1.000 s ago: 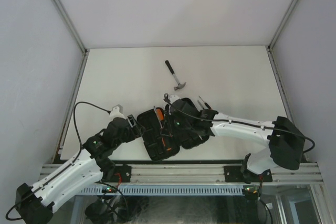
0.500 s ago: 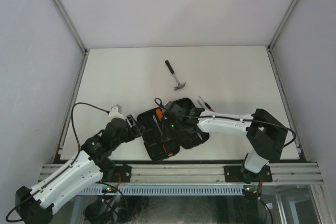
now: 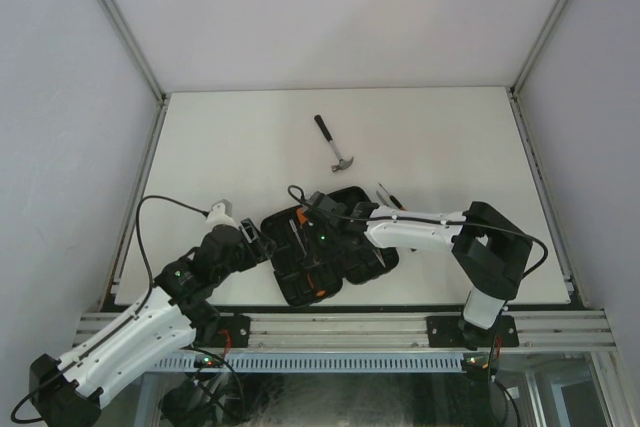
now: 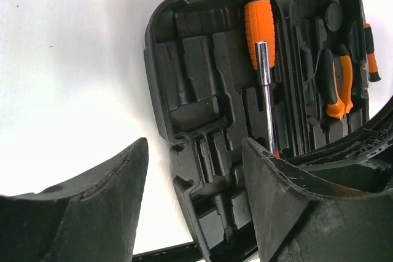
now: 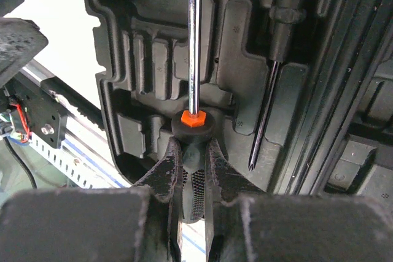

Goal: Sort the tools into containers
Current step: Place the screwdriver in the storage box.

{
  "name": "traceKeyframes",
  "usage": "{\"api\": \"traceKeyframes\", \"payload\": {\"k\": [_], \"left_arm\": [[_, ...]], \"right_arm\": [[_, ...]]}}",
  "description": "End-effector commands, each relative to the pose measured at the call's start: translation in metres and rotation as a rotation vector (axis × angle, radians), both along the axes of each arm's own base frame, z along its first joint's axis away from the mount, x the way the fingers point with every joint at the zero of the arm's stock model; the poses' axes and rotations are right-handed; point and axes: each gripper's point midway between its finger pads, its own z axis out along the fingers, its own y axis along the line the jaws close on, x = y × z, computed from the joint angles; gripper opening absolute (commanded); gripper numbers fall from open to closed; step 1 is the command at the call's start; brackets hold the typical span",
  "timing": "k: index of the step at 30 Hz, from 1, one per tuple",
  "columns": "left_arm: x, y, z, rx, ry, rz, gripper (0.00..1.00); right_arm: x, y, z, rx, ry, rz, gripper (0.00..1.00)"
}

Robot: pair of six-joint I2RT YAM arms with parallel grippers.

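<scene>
The black tool case (image 3: 288, 272) lies open near the table's front edge. My right gripper (image 5: 194, 150) is shut on the black handle of a long screwdriver (image 5: 191, 59). The screwdriver's steel shaft lies along the case's left half (image 4: 184, 84). It points toward an orange handle (image 4: 260, 23) in that half. A slim screwdriver (image 5: 268, 90) rests in a slot beside it. Orange-handled pliers (image 4: 339, 84) sit in the other half. My left gripper (image 4: 196, 145) is open, its jaws either side of the case's near left rim. The hammer (image 3: 337, 145) lies farther back on the table.
A small screwdriver (image 3: 388, 195) lies on the white table (image 3: 450, 147) just right of the case. The right arm (image 3: 420, 230) reaches across the case's right half. The aluminium rail (image 3: 340, 329) runs along the near edge. Grey walls enclose the table.
The right gripper has lowered the screwdriver toward the case, and its arm has folded in. The left arm and the hammer have stayed put.
</scene>
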Motion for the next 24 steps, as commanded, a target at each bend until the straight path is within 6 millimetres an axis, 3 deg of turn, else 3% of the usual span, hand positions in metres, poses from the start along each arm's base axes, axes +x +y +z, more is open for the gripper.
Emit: {"api": "traceKeyframes", "payload": {"k": [1, 17, 24], "left_arm": [[0.006, -0.004, 0.009, -0.03, -0.025, 0.019, 0.66], [0.004, -0.006, 0.012, -0.049, -0.016, 0.015, 0.68], [0.004, -0.005, 0.01, -0.054, -0.008, 0.029, 0.73]], "right_arm": [[0.01, 0.009, 0.01, 0.021, -0.022, -0.022, 0.01], [0.004, 0.01, -0.011, -0.016, 0.03, -0.023, 0.13], [0.004, 0.007, -0.01, -0.029, 0.023, -0.031, 0.3]]}}
